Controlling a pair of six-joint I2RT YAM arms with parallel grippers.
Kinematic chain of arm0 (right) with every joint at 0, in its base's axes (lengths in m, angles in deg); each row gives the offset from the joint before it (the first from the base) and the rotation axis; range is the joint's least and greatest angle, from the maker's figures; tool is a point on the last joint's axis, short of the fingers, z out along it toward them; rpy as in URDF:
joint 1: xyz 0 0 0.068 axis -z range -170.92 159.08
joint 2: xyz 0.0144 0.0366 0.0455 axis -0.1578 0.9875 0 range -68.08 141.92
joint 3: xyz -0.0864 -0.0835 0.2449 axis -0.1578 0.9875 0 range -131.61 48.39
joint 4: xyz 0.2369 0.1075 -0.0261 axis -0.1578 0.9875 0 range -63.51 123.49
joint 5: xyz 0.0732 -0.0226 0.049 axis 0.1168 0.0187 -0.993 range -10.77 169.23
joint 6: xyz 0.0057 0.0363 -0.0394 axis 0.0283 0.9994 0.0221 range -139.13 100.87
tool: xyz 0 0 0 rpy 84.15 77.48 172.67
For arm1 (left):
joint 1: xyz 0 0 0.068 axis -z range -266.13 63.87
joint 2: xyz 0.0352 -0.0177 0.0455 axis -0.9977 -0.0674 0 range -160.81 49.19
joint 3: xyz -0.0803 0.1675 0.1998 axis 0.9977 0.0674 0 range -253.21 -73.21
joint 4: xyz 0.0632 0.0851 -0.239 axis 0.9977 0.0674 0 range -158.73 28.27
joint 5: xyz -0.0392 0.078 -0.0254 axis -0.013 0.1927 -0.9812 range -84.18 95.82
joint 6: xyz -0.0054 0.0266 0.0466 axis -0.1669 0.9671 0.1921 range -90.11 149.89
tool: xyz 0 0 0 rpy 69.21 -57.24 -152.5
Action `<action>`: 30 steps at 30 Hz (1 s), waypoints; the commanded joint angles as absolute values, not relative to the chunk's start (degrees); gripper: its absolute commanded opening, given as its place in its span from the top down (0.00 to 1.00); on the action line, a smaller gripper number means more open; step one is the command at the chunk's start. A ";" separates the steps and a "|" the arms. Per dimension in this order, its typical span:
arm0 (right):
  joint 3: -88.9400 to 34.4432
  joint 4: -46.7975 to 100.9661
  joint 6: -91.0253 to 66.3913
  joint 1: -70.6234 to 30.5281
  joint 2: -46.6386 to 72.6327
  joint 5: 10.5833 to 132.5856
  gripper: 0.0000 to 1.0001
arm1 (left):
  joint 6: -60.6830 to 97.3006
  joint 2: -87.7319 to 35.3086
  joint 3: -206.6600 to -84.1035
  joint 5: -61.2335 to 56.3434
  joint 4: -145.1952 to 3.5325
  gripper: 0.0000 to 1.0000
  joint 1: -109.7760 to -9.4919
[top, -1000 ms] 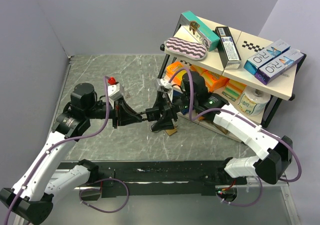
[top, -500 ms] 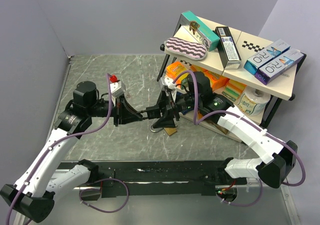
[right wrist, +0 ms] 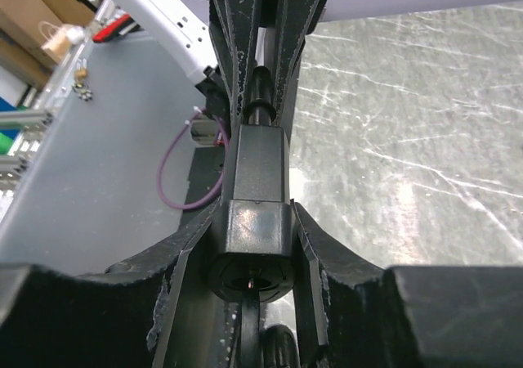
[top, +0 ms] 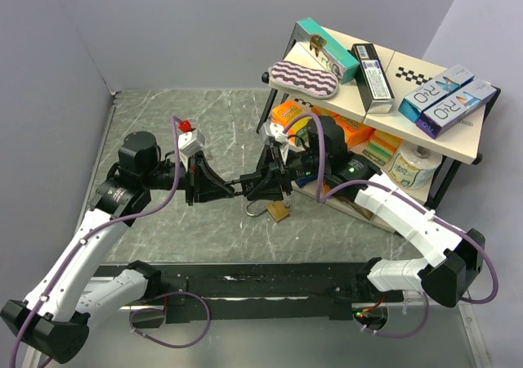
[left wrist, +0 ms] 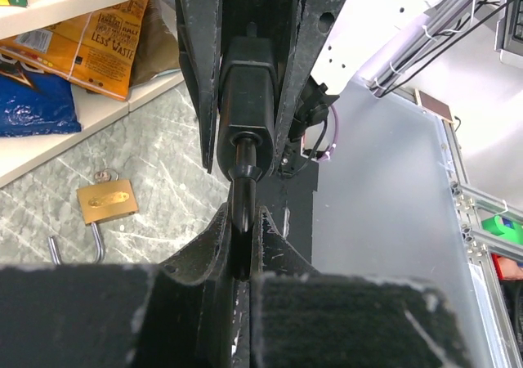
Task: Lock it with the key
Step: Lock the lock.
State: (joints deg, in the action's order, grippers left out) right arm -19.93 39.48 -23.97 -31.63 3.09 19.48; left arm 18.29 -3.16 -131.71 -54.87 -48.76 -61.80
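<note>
A black lock body (top: 250,183) hangs above the table between my two grippers. In the right wrist view my right gripper (right wrist: 255,221) has both fingers pressed on the sides of the lock body (right wrist: 260,172), whose round keyhole end faces the camera. My left gripper (left wrist: 243,229) is shut on a thin black piece (left wrist: 243,204) sticking out of the other end of the lock body (left wrist: 245,82). I cannot tell whether that piece is the key. In the top view the left gripper (top: 231,190) and right gripper (top: 266,183) meet tip to tip.
A brass padlock (top: 278,211) with its shackle swung open lies on the table under the grippers; the left wrist view shows this padlock (left wrist: 106,203) too. A shelf rack (top: 458,143) with boxes and snack bags (left wrist: 90,45) stands at the right. The black rail (top: 270,282) runs along the near edge.
My right gripper moved slightly and closed its fingers onto the black lock body. The left gripper kept its grip and barely moved.
</note>
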 commanded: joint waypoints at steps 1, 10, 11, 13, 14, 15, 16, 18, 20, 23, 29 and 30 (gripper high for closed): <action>-19.90 34.93 -20.19 -32.67 3.72 13.93 0.82 | 18.02 -3.28 -133.50 -54.48 -56.87 0.99 -61.61; -19.82 29.48 -11.49 -34.69 5.57 9.53 1.00 | 17.76 -2.48 -130.52 -46.84 -63.80 0.99 -57.13; -19.90 28.26 -10.88 -34.86 6.00 9.44 1.00 | 17.76 -2.57 -130.52 -46.13 -64.07 0.99 -56.26; -19.99 27.55 -9.47 -35.21 6.27 9.88 1.00 | 17.85 -3.10 -130.52 -45.78 -64.68 0.99 -55.46; -19.99 27.37 -9.12 -35.30 6.53 10.23 1.00 | 17.93 -3.27 -130.60 -45.69 -64.77 0.99 -55.11; -20.08 27.28 -9.20 -35.39 6.62 10.75 1.00 | 17.76 -3.54 -130.69 -45.86 -64.86 0.99 -54.59; -20.08 27.28 -9.55 -35.65 6.71 11.28 1.00 | 17.06 -3.89 -130.69 -45.86 -65.03 0.99 -54.32; -20.26 27.54 -10.34 -36.27 6.89 12.86 1.00 | 15.40 -4.15 -130.34 -46.65 -67.04 0.99 -53.79; -20.17 26.93 -10.61 -37.14 6.89 13.48 1.00 | 11.20 -4.59 -129.64 -47.00 -70.20 0.99 -53.79; -20.34 26.93 -11.91 -38.81 7.41 14.71 1.00 | 7.48 -5.73 -129.02 -46.66 -74.70 0.99 -53.18; -20.17 26.75 -12.80 -40.58 8.29 17.17 1.00 | 4.67 -8.28 -129.90 -45.69 -79.01 0.99 -51.33; -20.17 26.75 -12.80 -40.75 8.38 17.44 1.00 | 4.23 -8.46 -129.82 -45.51 -79.36 0.99 -51.07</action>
